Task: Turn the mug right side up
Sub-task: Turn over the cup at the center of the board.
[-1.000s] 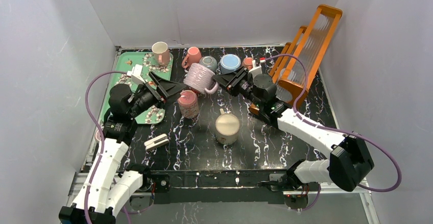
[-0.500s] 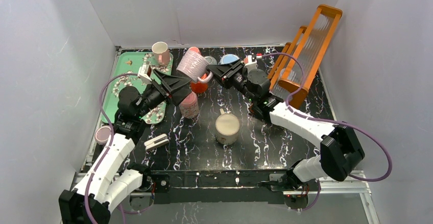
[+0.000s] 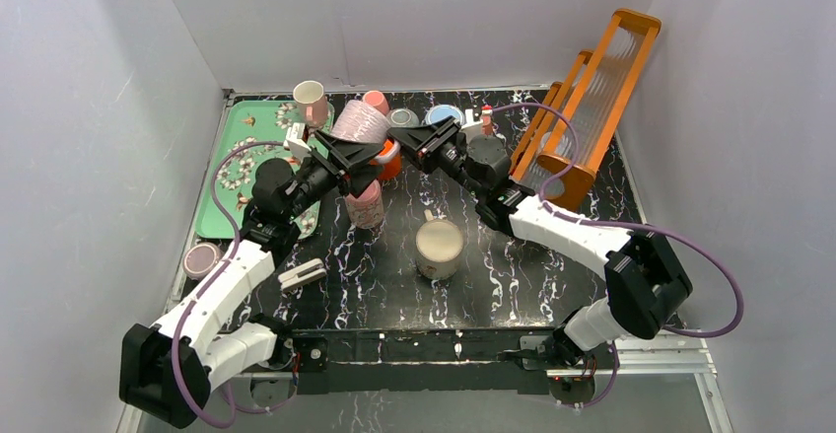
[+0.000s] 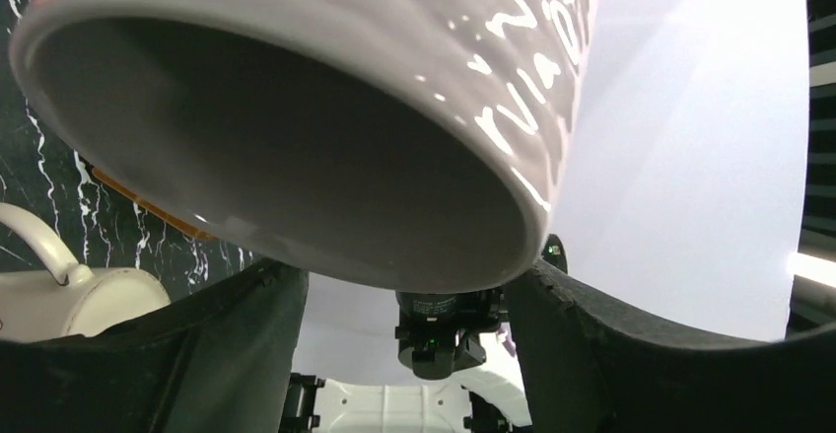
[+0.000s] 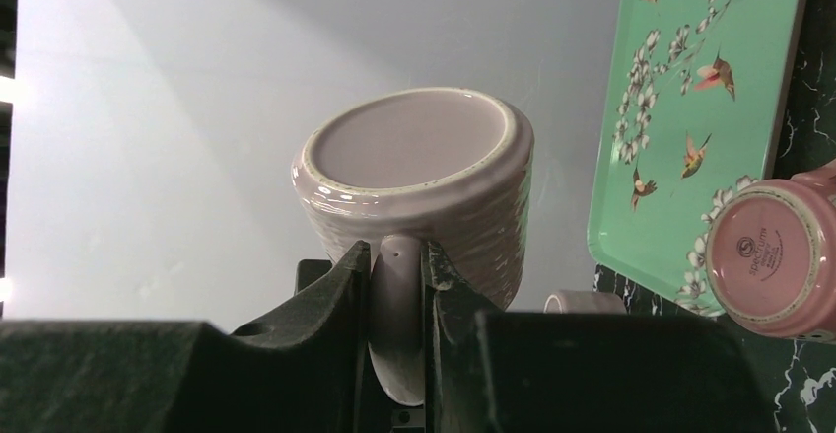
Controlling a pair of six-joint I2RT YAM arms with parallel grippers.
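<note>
A pale lilac ribbed mug (image 3: pixel 357 125) hangs in the air over the back of the table, tilted, with its mouth facing down-left. My right gripper (image 3: pixel 399 142) is shut on its handle; in the right wrist view the handle sits pinched in the right gripper (image 5: pixel 396 255), and the mug (image 5: pixel 424 186) shows its base. My left gripper (image 3: pixel 345 157) is at the mug's mouth. In the left wrist view the mug's open mouth (image 4: pixel 296 137) fills the top. The left gripper (image 4: pixel 409 285) is open, one finger on each side of the rim.
A pink mug (image 3: pixel 365 204) stands upside down below the held one, with an orange mug (image 3: pixel 387 162) behind it. A cream mug (image 3: pixel 439 244) sits mid-table. A green tray (image 3: pixel 232 167) lies left, an orange rack (image 3: pixel 582 108) right. Several mugs line the back; a white clip (image 3: pixel 303 274) lies near-left.
The right gripper has carried the mug up and to the left. The left gripper has moved in to the mug's mouth, and its jaws have narrowed.
</note>
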